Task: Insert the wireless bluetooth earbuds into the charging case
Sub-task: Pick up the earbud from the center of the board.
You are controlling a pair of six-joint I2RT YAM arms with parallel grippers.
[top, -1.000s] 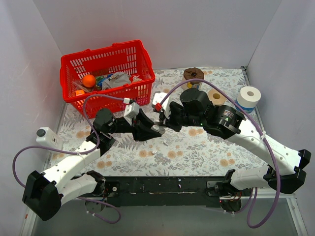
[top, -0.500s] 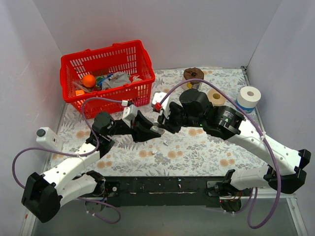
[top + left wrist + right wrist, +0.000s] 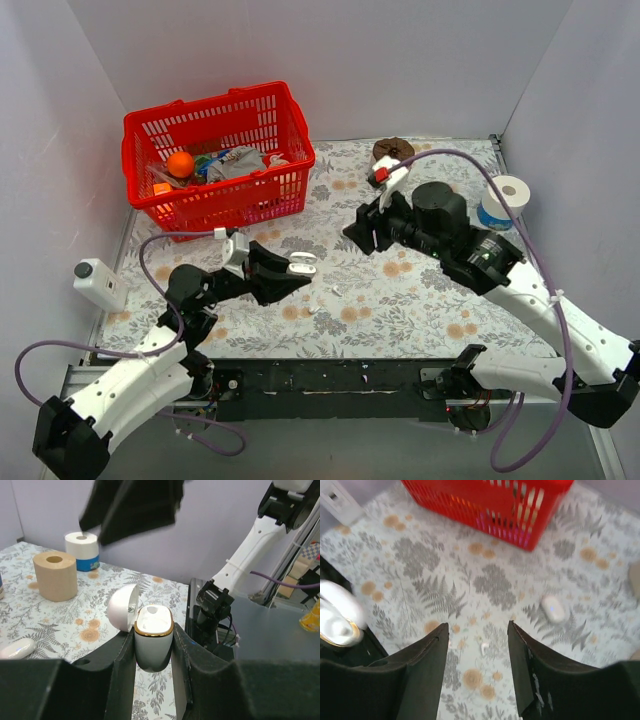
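Left gripper (image 3: 153, 666) clamped on one open-lidded charging case (image 3: 154, 630); right gripper (image 3: 477, 626) parted, empty; two earbuds (image 3: 482, 646) loose on table (image 3: 420, 310).

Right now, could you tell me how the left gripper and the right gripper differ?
The left gripper is shut on the charging case, whose lid is open; the right gripper is open and holds nothing. The right gripper hangs above two loose earbuds on the table; the left gripper's view shows no loose one. Both have black fingers.
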